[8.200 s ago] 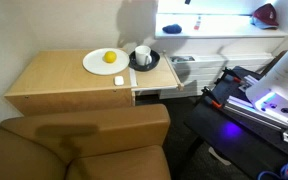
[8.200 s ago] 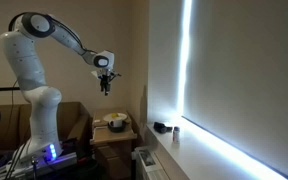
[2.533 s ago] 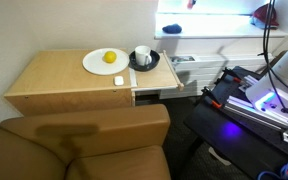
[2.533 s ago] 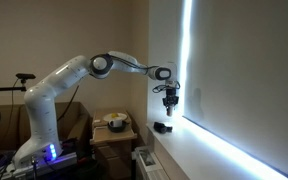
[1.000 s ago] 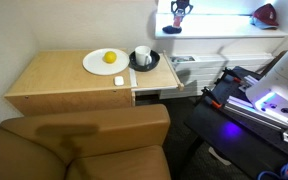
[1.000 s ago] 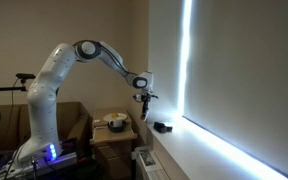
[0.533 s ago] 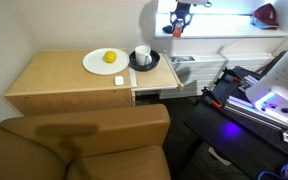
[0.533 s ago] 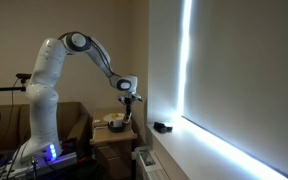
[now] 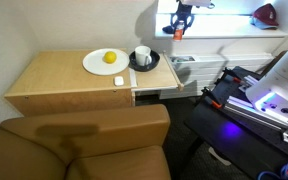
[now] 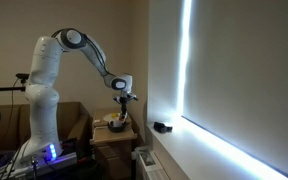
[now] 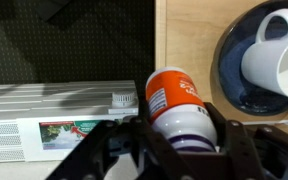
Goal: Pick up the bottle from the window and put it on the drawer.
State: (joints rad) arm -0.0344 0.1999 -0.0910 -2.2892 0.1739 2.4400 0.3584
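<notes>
The bottle [image 11: 177,102] has an orange body and a white upper part with purple stripes. My gripper [image 11: 181,132] is shut on it, one dark finger on each side. In an exterior view the gripper [image 9: 180,20] hangs in front of the bright window [image 9: 219,14] with the bottle [image 9: 179,33] below it. In an exterior view the gripper [image 10: 123,98] hovers above the cabinet end, away from the window sill [image 10: 199,140]. The pale-fronted drawer [image 9: 156,84] stands pulled out at the cabinet's right end, below the mug.
A white mug [image 9: 142,54] on a dark plate [image 11: 232,75] and a white plate with a lemon [image 9: 106,60] sit on the wooden cabinet top [image 9: 54,75]. A dark-red object [image 9: 265,14] and a small dark object [image 10: 161,127] lie on the sill. A white radiator [image 11: 44,118] stands beside the cabinet.
The arm has carried the bottle away from the window sill and toward the cabinet, lowering it. The gripper has closed on the bottle.
</notes>
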